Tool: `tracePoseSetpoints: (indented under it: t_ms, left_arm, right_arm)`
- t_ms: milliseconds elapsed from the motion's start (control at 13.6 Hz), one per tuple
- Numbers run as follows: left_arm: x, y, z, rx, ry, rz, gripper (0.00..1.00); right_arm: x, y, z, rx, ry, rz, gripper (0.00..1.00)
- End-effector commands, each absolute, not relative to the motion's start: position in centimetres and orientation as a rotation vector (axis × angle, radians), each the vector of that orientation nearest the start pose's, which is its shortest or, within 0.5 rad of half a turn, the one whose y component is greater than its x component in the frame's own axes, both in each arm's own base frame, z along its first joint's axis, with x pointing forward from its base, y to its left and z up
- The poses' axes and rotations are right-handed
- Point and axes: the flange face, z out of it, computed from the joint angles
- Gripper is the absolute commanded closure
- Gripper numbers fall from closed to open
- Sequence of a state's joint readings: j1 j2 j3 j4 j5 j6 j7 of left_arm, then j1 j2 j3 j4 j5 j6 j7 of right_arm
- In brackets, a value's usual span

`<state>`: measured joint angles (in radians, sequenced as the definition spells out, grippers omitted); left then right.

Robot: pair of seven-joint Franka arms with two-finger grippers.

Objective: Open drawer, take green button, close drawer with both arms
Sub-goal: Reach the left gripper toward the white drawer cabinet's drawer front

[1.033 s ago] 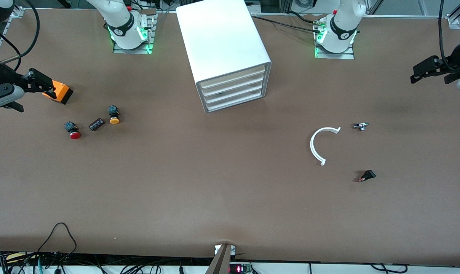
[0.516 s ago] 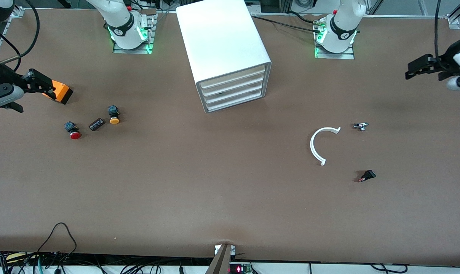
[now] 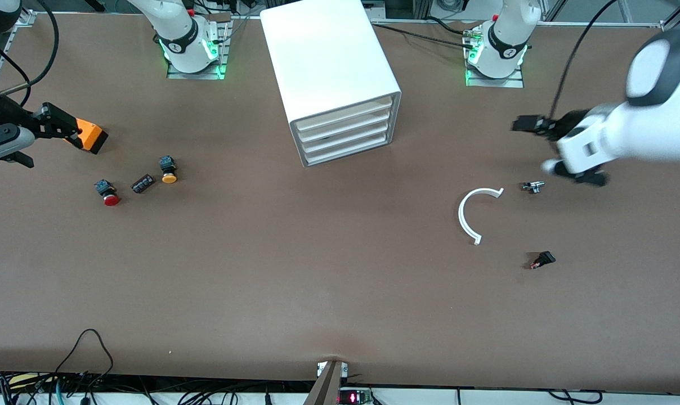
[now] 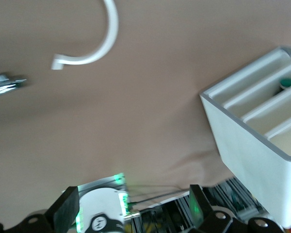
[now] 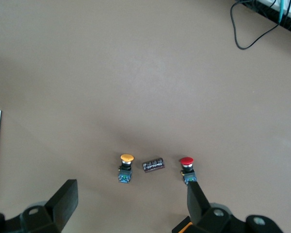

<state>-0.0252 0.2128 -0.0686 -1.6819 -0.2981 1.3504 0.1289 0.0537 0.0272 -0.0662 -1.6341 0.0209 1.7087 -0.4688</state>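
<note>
The white drawer cabinet stands mid-table between the two arm bases, its stacked drawers all shut. In the left wrist view a green cap, apparently the button, shows through a gap in the cabinet front. My left gripper hangs open and empty over the table toward the left arm's end, pointing at the cabinet. My right gripper waits open and empty above an orange block at the right arm's end.
A red-capped button, a dark cylinder and an orange-yellow-capped button lie near the right gripper. A white C-shaped ring, a small metal part and a small black part lie toward the left arm's end.
The left arm has swung in from the table's edge toward the cabinet, gripper still open. The right arm has not moved.
</note>
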Motion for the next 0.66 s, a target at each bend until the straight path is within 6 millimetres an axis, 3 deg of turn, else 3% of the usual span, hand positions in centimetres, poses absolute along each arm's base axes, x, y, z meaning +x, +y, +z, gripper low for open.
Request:
tracePoseSetpoints:
  t_ms: [0, 148, 295, 590]
  left_arm:
    - [56.3, -11.7, 41.8, -3.412, 0.528, 1.053, 0.0]
    - [57.6, -13.6, 36.6, -3.533, 0.619, 1.157, 0.0]
    - [58.3, -15.9, 30.9, -3.648, 0.817, 1.212, 0.0]
    - [57.6, -21.8, 23.6, -3.804, 1.109, 1.251, 0.05]
  right_arm:
    - [57.9, -0.3, 59.6, -3.065, -0.711, -0.102, 0.0]
    - [57.9, -0.3, 59.5, -3.064, -0.713, -0.1, 0.0]
    - [57.9, -0.3, 59.6, -3.064, -0.713, -0.102, 0.0]
    - [58.1, -0.3, 59.5, -3.065, -0.716, -0.111, 0.0]
